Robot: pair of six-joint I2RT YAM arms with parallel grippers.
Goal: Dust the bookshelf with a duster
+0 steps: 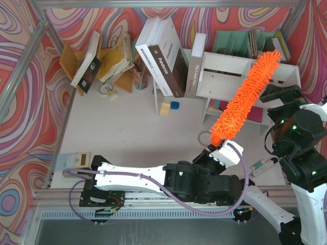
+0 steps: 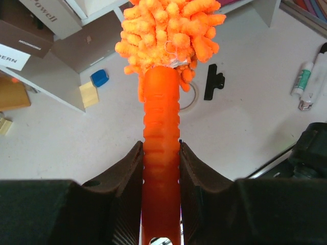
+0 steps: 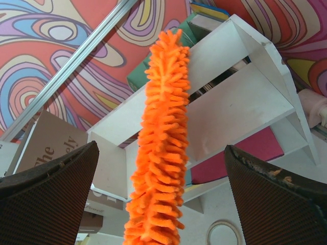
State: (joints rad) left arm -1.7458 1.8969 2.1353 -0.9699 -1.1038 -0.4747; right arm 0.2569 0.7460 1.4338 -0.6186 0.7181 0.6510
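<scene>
Top external view: the left gripper [image 1: 217,148] is clamped tight on the ribbed handle of the orange duster [image 1: 245,97], near the right end of the table's [image 1: 127,138] front edge. From there the duster slants up and away, its shaggy head crossing the front of the white bookshelf [image 1: 225,64], with its tip above the shelf's top board. The bookshelf stands at the table's far right corner, its two open compartments facing the arms. The left wrist view shows both fingers [image 2: 130,168] pressed against the ribbed handle on either side, just below the fluffy head. The right gripper [image 3: 161,148] hangs by the table's right edge with its jaws spread wide and nothing between them, the duster head well beyond. A black clip [image 2: 213,81] lies on the table near the handle.
</scene>
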